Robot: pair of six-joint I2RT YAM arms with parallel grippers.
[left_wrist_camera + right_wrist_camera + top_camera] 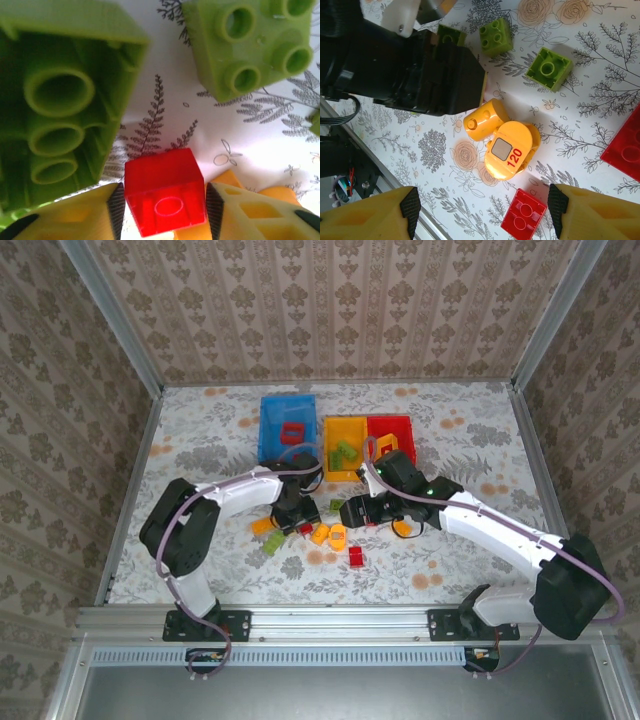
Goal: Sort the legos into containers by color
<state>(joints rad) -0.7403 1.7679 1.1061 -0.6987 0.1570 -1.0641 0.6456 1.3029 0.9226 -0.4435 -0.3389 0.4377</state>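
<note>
Left hand [297,517]: down at the tabletop [200,440], in the middle of the loose pile. Left wrist view: both pads [116,207] lie close to opposite sides of a small red brick [165,197], but the hand is not yet pinching it. Whether the brick is off the surface: cannot tell. Near it are a large green brick [60,100] lying hollow side up and a green four-stud brick [250,45] studs up, both apart from the red one.

Right hand [352,512]: just right of the left hand, fingers [395,220] spread wide, gripping nothing. On the tabletop under it:
- an orange rounded piece marked "120" [511,150] touching an orange cylinder [484,117]
- a red brick [524,218] between the fingertips, touching neither
- a flat red plate [626,142] at the right edge

Containers, far side:
- blue bin [275,410], with red pieces [292,430] inside
- yellow bin [345,428], holding green bricks [345,453]
- red bin [392,428], touching the yellow bin's right wall
</note>
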